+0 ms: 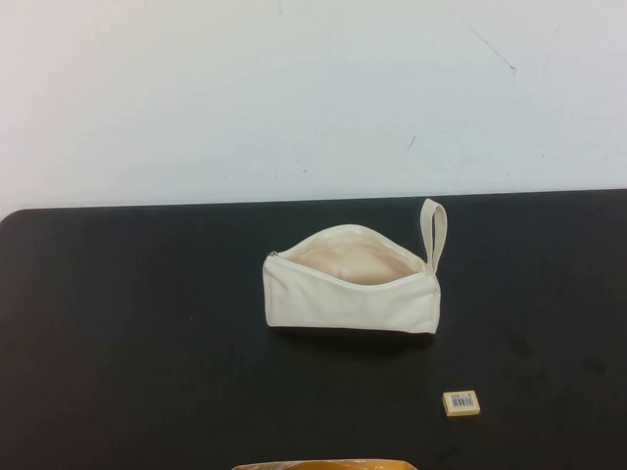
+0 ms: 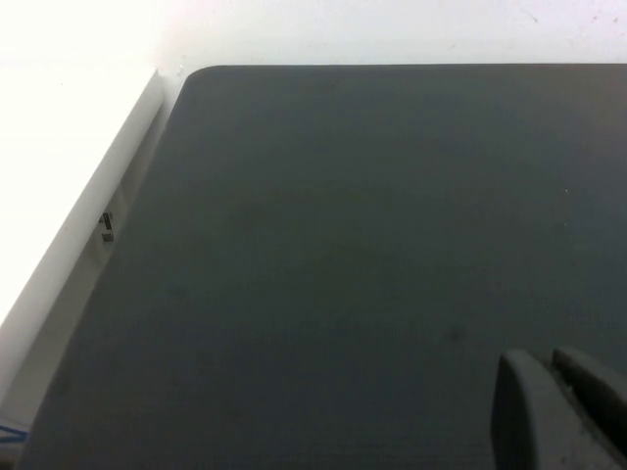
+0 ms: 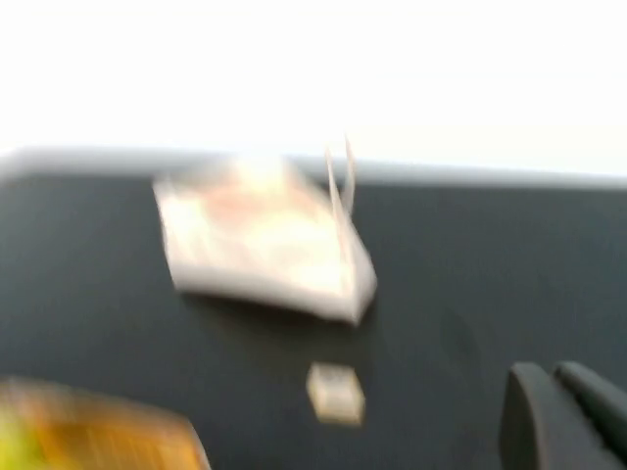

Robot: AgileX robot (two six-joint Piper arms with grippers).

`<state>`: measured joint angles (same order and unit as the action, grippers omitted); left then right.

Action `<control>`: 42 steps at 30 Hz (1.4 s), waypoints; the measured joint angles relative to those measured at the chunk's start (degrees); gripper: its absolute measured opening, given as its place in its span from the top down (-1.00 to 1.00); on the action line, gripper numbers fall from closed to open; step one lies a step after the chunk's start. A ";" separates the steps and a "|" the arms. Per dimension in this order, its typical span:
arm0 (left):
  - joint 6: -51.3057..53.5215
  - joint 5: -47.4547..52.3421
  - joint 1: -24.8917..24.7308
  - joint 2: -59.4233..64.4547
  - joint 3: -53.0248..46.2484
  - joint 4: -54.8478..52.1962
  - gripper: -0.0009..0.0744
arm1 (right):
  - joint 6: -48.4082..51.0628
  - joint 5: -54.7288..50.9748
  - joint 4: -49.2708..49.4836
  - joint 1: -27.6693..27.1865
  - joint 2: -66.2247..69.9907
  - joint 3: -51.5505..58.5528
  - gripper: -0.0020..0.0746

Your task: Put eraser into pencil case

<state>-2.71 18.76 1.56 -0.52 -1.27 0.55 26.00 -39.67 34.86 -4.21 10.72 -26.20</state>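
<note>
Nothing of the task is done yet. The eraser (image 1: 461,402) is lying bare on the black table (image 1: 127,323), well apart from both grippers, and the pencil case (image 1: 348,294) is standing just beyond it with its zip mouth gaping upward, ready to receive. All the work is left: reaching, gripping, lifting, and dropping the eraser through that mouth.

The right gripper (image 3: 568,416) is showing only in its own wrist view, as two dark rounded fingers sitting close together at the frame's corner. It is holding nothing; whether its fingers are fully closed I cannot tell. The eraser (image 3: 336,393) is lying ahead of it and off to one side, well apart from it, with the pencil case (image 3: 265,250) further ahead again. A yellow-orange object (image 3: 88,431) is sitting off to the side, too blurred to name.

The left gripper (image 2: 563,411) is looking out over bare tabletop, with neither eraser nor case ahead of it. It is empty too, and its opening I cannot tell.

The eraser is a small, pale yellow, hard-edged block with a white barcode label on top. The case is soft cream canvas, roughly rectangular, slumping slightly, with a pale peach lining and a fabric loop (image 1: 434,233) rising at one end. The table is matte and dark, lightly scuffed.
</note>
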 joint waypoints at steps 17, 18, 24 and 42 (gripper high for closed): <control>0.00 0.00 0.00 0.00 0.00 0.03 0.98 | -3.86 -29.43 -20.87 5.99 44.26 -20.11 0.95; 0.00 0.00 0.00 0.00 0.00 0.03 0.98 | -4.93 -28.72 -21.86 8.21 46.35 -20.11 0.95; 0.00 0.00 0.00 0.00 0.00 0.03 0.98 | -10.19 -18.27 -24.00 19.29 56.54 -20.11 0.95; 0.00 0.00 0.00 0.00 0.00 0.12 0.98 | -31.26 -2.53 -33.27 35.06 89.17 -40.33 -0.23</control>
<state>-2.71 18.76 1.56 -0.52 -1.27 0.67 -5.26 -42.20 1.58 30.84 99.89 -66.52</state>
